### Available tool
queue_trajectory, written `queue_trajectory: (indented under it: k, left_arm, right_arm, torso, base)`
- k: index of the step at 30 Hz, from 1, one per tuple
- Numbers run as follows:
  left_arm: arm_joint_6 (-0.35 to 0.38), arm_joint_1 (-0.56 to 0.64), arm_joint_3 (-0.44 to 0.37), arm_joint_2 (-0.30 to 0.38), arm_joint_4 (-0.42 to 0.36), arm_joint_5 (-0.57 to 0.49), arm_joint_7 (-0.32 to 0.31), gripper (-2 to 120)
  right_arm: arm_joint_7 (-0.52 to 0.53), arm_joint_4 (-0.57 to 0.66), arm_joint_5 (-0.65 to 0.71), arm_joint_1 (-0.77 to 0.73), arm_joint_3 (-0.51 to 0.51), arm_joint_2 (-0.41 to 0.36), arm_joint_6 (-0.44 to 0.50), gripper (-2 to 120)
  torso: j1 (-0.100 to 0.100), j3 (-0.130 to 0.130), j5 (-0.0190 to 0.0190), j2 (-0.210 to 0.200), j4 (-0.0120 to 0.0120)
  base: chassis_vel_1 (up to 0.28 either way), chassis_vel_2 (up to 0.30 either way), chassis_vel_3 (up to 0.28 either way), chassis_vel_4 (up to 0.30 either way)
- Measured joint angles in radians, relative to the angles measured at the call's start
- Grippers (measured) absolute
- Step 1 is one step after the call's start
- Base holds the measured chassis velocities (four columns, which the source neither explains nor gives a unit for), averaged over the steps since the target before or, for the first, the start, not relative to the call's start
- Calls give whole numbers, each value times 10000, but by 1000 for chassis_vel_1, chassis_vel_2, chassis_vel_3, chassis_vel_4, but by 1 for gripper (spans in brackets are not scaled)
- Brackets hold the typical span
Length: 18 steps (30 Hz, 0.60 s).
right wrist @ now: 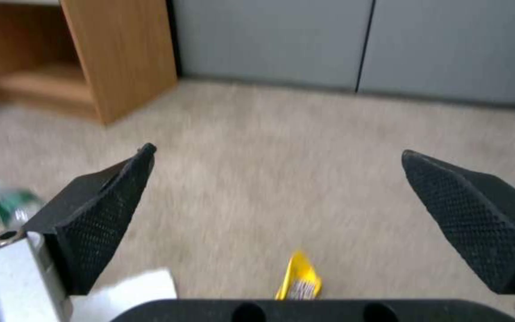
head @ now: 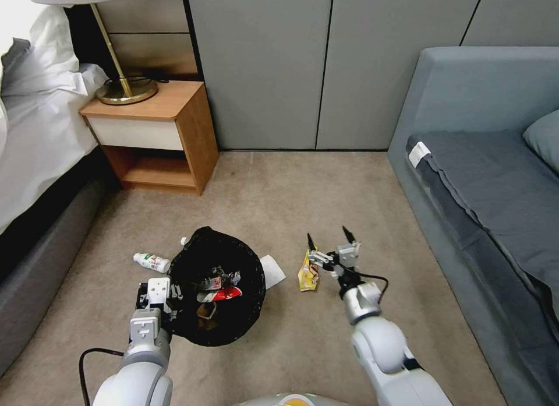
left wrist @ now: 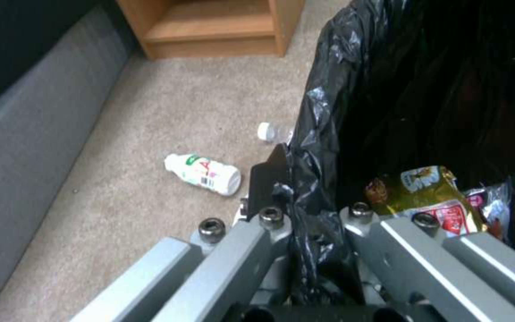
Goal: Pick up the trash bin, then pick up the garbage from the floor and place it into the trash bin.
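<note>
The trash bin [head: 216,286], lined with a black bag, is low in front of me, left of centre. My left gripper [head: 166,298] is shut on the bin's near-left rim; in the left wrist view the gripper [left wrist: 305,197] pinches the bag [left wrist: 323,134]. Wrappers [left wrist: 430,192] lie inside. Garbage lies on the carpet: a yellow wrapper [head: 307,272], white paper [head: 272,271], and a white bottle [head: 151,261] left of the bin. My right gripper [head: 332,243] hangs open well above the yellow wrapper [right wrist: 299,281], with nothing between its fingers [right wrist: 105,210].
A wooden nightstand [head: 157,135] with a brass lamp [head: 125,88] stands at the back left beside a bed [head: 41,132]. A grey sofa [head: 495,179] runs along the right. A second, clear bottle [left wrist: 269,132] lies behind the bin. Open carpet [head: 291,190] stretches to the wall.
</note>
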Motion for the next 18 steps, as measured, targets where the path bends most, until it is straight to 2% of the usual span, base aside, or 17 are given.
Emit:
queue_trajectory:
  k: [3, 4, 6, 8, 9, 14, 18]
  left_arm:
    - [49, 25, -15, -45, 36, 67, -10, 1]
    - [54, 43, -22, -68, 52, 100, -11, 1]
    - [55, 62, -26, -79, 59, 114, -11, 1]
    - [50, 165, -47, -100, 78, 165, -11, 1]
    - [50, 165, -47, -100, 78, 165, -11, 1]
    - [26, 306, -92, -141, 76, 238, -11, 1]
    - [19, 343, -92, -178, 67, 289, -11, 1]
  right_arm:
    - [354, -1038, 179, 874, -629, 138, -1339, 100]
    - [444, -1729, 201, 1287, -849, 289, -1711, 100]
    - [461, -2115, 208, 1531, -922, 383, -1829, 100]
    - [448, -3383, 192, 2188, -970, 700, -1968, 100]
    - [448, -3383, 192, 2188, -970, 700, -1968, 100]
    - [169, -5162, -124, 2869, -658, 1127, -1933, 100]
    - [41, -5937, -348, 3131, -411, 1321, -1830, 100]
  torso:
    - [1, 1, 1, 0, 0]
    - [-1, 1, 1, 0, -1]
    - [0, 1, 2, 0, 0]
    - [0, 1, 1, 0, -1]
    - [0, 1, 1, 0, -1]
    - [-1, 0, 1, 0, -1]
    - [-1, 1, 1, 0, -2]
  base:
    - [0, 0, 0, 0]
    - [0, 0, 0, 0]
    - [0, 0, 0, 0]
    - [0, 0, 0, 0]
    - [0, 0, 0, 0]
    - [0, 0, 0, 0]
    - [0, 0, 0, 0]
